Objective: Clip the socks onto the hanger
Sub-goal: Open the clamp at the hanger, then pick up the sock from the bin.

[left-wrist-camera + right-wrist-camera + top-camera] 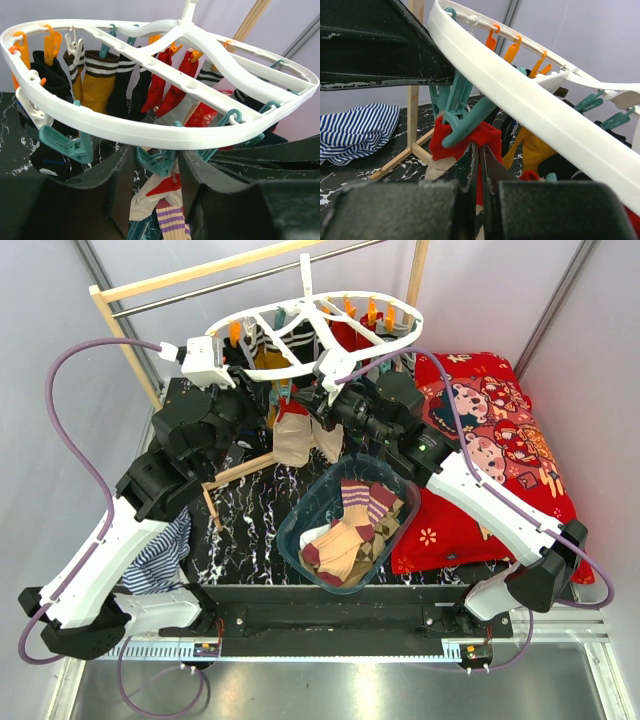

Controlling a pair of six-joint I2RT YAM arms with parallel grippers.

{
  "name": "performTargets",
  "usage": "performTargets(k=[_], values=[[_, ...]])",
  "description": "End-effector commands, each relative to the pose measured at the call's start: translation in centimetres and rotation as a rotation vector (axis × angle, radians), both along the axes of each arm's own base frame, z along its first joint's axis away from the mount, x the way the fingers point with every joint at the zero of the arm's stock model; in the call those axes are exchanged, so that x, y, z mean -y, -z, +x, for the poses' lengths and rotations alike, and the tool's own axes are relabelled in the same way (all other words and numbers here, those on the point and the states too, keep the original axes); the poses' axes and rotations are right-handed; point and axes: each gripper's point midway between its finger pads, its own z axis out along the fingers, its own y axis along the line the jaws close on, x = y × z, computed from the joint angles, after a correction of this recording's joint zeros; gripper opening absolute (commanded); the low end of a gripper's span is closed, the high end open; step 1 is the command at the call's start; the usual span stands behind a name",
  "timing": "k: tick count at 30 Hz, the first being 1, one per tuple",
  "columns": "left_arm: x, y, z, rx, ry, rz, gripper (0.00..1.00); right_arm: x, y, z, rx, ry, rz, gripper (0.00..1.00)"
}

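A black marbled table [250, 530] stands between pale grey walls, with a wooden rack [128, 335] rising at the back. The hanger [125, 131] hangs from the rack's metal rod [220, 285], with socks [100, 85] clipped round it. More lie in a clear tub [290, 525] mid-table. A red cushion [490, 430] lies at the right and a striped cloth [160, 555] at the left. The left gripper [156, 160] is closing on a teal clip beneath the hanger's near rim. The right gripper [480, 160] pinches a red-topped sock [492, 137] just under a teal clip [465, 120].

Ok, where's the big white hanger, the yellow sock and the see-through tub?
hanger [125, 127], left wrist view, front of its rim.
yellow sock [97, 87], left wrist view, its middle.
see-through tub [310, 498], top view, its left rim.
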Motion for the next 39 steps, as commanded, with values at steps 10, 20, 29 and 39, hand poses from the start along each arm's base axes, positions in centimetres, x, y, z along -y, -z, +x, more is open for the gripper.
performTargets(k=[10,20,29,39], values=[[-0.5,-2.4,-0.3,0.049,-0.01,-0.053,0.12,1.6,-2.6,-0.6,0.046,0.022,0.061,0.04],[-0.2,-1.3,0.0,0.047,-0.005,-0.038,0.11,3.5,-0.7,-2.7,-0.088,0.028,0.05,0.4],[-0.4,-1.9,0.0,0.077,-0.01,-0.046,0.11,9.0,7.6,-5.3,-0.516,0.243,0.029,0.48],[-0.6,-2.0,-0.1,0.087,-0.014,-0.049,0.11,11.6,20.6,-6.0,-0.929,0.535,-0.027,0.48]])
